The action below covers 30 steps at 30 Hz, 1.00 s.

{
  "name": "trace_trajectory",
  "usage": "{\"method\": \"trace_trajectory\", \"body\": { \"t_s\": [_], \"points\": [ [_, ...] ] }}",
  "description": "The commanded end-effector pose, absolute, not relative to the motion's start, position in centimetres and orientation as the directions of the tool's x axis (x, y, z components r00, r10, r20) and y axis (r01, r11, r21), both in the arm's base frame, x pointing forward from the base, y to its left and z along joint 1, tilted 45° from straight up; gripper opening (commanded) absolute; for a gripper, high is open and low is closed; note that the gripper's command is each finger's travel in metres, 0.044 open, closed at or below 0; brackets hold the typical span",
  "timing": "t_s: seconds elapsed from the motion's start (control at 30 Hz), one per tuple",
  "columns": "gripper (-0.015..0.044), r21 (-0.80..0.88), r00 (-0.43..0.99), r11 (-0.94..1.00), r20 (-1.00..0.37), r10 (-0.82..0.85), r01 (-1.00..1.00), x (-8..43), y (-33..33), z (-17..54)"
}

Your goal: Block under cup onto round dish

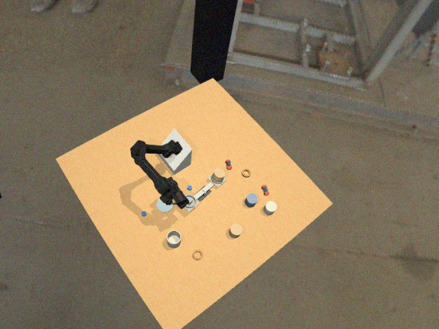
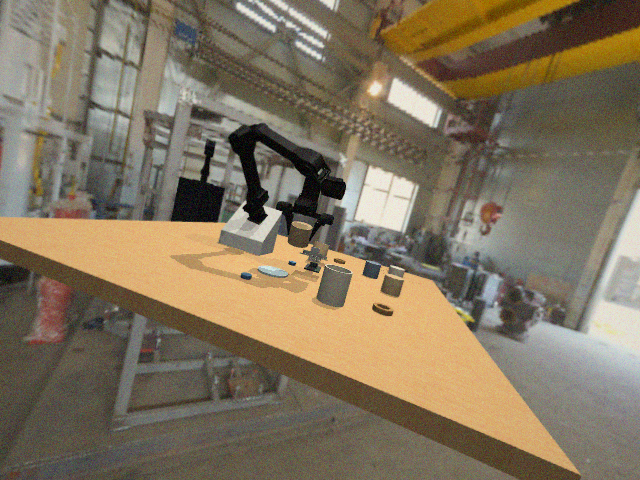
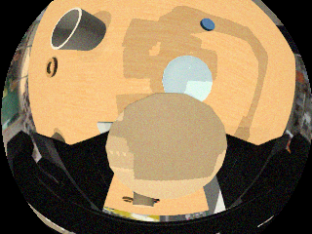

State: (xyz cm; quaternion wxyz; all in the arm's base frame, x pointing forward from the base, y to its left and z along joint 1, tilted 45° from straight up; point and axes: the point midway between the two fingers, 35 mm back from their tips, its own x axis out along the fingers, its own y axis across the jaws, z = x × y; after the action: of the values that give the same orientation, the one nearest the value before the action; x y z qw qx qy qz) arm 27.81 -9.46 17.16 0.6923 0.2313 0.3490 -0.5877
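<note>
My gripper (image 1: 180,200) is shut on a tan cup (image 2: 299,233) and holds it in the air to the left of the near end of the small grey balance (image 1: 200,194). The cup fills the middle of the wrist view (image 3: 168,146) and hides what lies under it. The second tan cup (image 1: 218,175) stands on the balance's far end, also seen in the exterior view (image 2: 321,249). The round pale-blue dish (image 1: 164,205) lies flat just left of the gripper, and shows in the wrist view (image 3: 187,78). I cannot make out the block.
A grey open cup (image 1: 173,238) stands in front of the dish. Blue (image 1: 251,199), white (image 1: 270,208) and tan (image 1: 235,229) cylinders stand to the right. Two tan rings (image 1: 197,255) (image 1: 245,173), two red toy cars (image 1: 228,164) and small blue discs (image 1: 143,213) lie about. The arm's grey base (image 1: 175,151) is behind.
</note>
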Motion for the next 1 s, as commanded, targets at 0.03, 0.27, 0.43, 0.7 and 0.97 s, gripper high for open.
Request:
{"method": "trace_trajectory", "body": {
  "t_s": [0.03, 0.27, 0.43, 0.7, 0.97],
  "points": [
    [0.0000, -0.083, 0.072, 0.208, -0.765, -0.640, 0.975, 26.1, -11.5, 17.5],
    [0.0000, -0.073, 0.079, 0.210, -0.768, -0.636, 0.975, 23.6, -14.2, 18.0],
    [0.0000, -0.068, 0.087, 0.213, -0.763, -0.641, 0.975, 21.6, -15.8, 18.3],
    [0.0000, -0.067, 0.097, 0.218, -0.743, -0.662, 0.974, 18.4, -17.9, 18.6],
    [0.0000, -0.080, 0.099, 0.219, -0.709, -0.698, 0.972, 15.2, -19.5, 18.8]
  ]
}}
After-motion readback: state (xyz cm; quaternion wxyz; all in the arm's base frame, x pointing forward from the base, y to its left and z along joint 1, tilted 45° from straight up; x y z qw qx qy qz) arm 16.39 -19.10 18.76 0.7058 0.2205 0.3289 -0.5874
